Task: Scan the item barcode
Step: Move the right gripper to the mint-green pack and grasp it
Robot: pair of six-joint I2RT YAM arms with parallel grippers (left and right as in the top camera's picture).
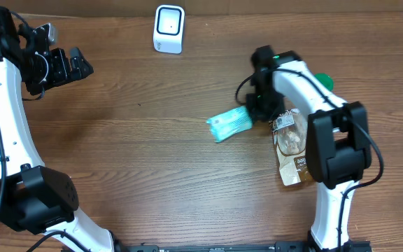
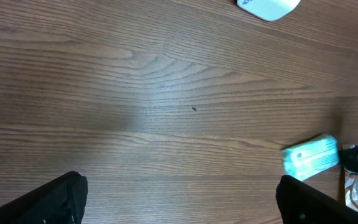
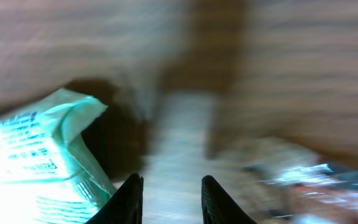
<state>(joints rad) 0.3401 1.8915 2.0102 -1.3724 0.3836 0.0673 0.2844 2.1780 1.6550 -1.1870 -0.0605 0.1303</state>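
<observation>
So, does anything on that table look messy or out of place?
Nothing looks spilled or broken. The teal packet lies at a slant beside a brown snack bag, well away from the white scanner. The right wrist view is just blurred.

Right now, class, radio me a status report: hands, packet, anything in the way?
Left hand open, off to the side. Right hand at packet's end, grip unclear. Packet on table, short of scanner. Bare wood between them.

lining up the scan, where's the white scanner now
The white scanner sits at the top of the overhead view, just left of centre, beyond the teal packet and right of the left gripper.
</observation>
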